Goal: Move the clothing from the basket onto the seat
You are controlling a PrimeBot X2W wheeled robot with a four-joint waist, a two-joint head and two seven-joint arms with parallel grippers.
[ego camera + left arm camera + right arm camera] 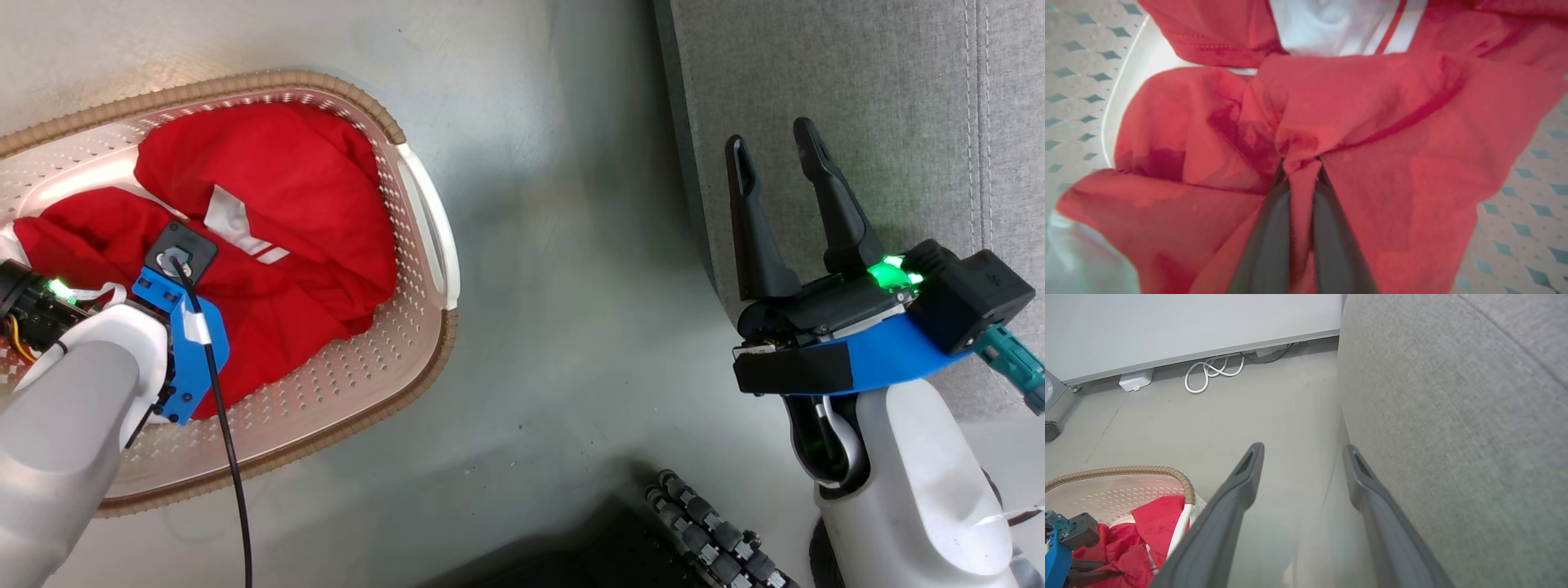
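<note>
Left wrist view: left gripper (1300, 165) pinches the clothing (1372, 122), all lying in the basket (359, 94); none on the seat (857, 98) yet; right gripper (770, 139) gapes empty.

Floor (1229, 416): smooth grey surface with faint marks and a thin diagonal line at the left of the right wrist view. It also appears in the head view as a dull, slightly glossy grey surface (555, 245).

Wall panel (1188, 322): plain, pale, with a grey strip (1208, 356) along its base.

White cable (1212, 371): lies in loose loops on the floor, just beside the strip.

White box (1135, 379): sits on the floor against the strip, near the cable loops.

Dark cable (1274, 353): runs along the strip.

Caster (1050, 430): dark, partly cut off at the frame edge.
</note>
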